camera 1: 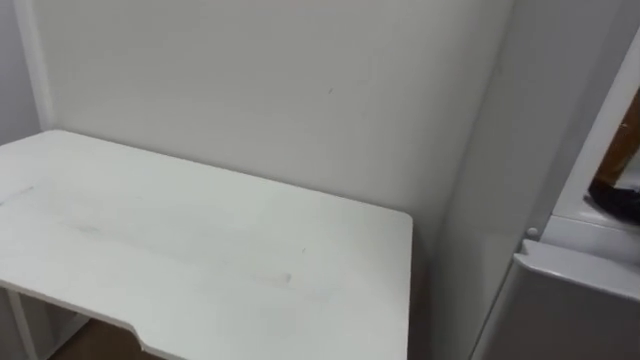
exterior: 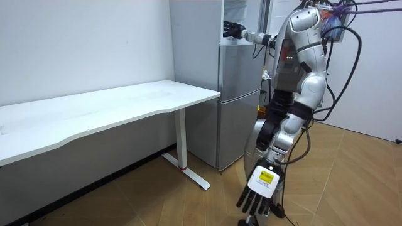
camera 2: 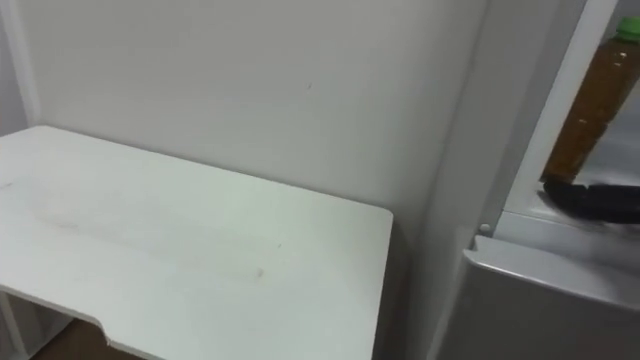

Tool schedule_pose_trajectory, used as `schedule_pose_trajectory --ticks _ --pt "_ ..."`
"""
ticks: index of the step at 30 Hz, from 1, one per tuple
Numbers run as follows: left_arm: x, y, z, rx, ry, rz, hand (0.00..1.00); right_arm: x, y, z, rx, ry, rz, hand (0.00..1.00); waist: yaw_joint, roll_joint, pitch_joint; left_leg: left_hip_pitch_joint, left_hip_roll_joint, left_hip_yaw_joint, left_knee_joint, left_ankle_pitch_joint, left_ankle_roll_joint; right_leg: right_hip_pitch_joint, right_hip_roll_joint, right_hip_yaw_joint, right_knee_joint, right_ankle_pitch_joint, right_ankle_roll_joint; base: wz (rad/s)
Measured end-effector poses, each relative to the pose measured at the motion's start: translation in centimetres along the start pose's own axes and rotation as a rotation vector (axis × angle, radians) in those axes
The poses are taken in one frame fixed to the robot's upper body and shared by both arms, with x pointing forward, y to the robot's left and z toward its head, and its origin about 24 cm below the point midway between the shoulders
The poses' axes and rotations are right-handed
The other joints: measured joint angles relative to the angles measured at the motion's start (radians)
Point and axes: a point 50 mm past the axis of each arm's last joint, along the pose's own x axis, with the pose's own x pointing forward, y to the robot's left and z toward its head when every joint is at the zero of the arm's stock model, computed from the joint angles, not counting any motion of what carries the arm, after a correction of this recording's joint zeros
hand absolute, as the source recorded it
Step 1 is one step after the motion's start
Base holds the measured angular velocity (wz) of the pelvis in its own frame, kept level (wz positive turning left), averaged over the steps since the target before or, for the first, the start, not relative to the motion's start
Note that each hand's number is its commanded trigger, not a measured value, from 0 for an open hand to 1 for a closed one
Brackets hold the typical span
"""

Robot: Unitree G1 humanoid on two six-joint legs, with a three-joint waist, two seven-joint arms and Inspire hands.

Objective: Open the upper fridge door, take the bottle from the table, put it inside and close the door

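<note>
Reaching right hand [camera 2: 600,203] into upper compartment of fridge [exterior: 242,94], arm stretching out level at shoulder height in the room view. Lying dark and low against the foot of the bottle [camera 2: 588,110]; gripping or merely touching it, cannot tell.

Showing bottle directly above that hand, inside the upper compartment, standing near upright and leaning slightly. Carrying brown liquid, with green cap [camera 2: 628,30] sitting at the top, well above the hand.

Showing lower door [camera 2: 560,300] of the fridge just beneath the right hand, its grey top edge running under the compartment's sill.

Hanging left hand [exterior: 259,196] straight down at the robot's side, far below the right hand and well apart from the bottle, near the wooden floor [exterior: 352,182]. Pointing straight, relaxed fingers downward and holding nothing.

Standing upright close before the fridge and facing it.

Showing white surface [camera 1: 200,250] to the left of the right hand and lower than it, its near corner lying just beside the fridge's side wall. Backing onto pale wall [camera 1: 250,80], which is rising behind it.
</note>
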Motion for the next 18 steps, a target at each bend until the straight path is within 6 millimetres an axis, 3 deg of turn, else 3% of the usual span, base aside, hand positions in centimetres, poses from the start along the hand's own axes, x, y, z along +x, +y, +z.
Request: schedule_pose_trajectory --ticks 6,11,15,18 --pt "0.0 -0.1 0.3 -0.012 -0.016 -0.004 0.00 -1.2 0.1 0.6 0.008 -0.053 0.014 0.00 -0.026 0.016 0.0075 0.010 0.002 0.018 -0.005 -0.001 0.002 -0.010 -0.002 0.019 0.015 0.000 0.000 -0.13" --pt "-0.1 -0.4 0.9 -0.039 -0.047 -0.019 0.00 -2.5 0.5 1.1 0.002 -0.092 0.050 0.00 -0.038 0.016 0.0063 0.023 0.004 0.040 -0.020 0.000 0.001 -0.016 -0.001 0.041 0.017 0.000 0.000 -0.13" --pt "-0.1 -0.8 0.4 -0.065 -0.030 -0.026 0.00 -3.1 0.8 2.0 0.034 -0.135 0.049 0.00 -0.041 0.014 0.0069 0.038 0.005 0.058 -0.025 0.000 0.001 -0.014 0.001 0.061 0.016 0.000 0.000 -0.13" --pt "-0.2 -1.3 -0.3 -0.059 0.000 -0.027 0.00 -4.2 1.1 1.6 0.061 -0.140 0.057 0.00 -0.047 0.016 0.0073 0.042 0.008 0.069 -0.030 -0.001 0.000 -0.014 0.002 0.063 0.015 0.000 0.000 -0.07"
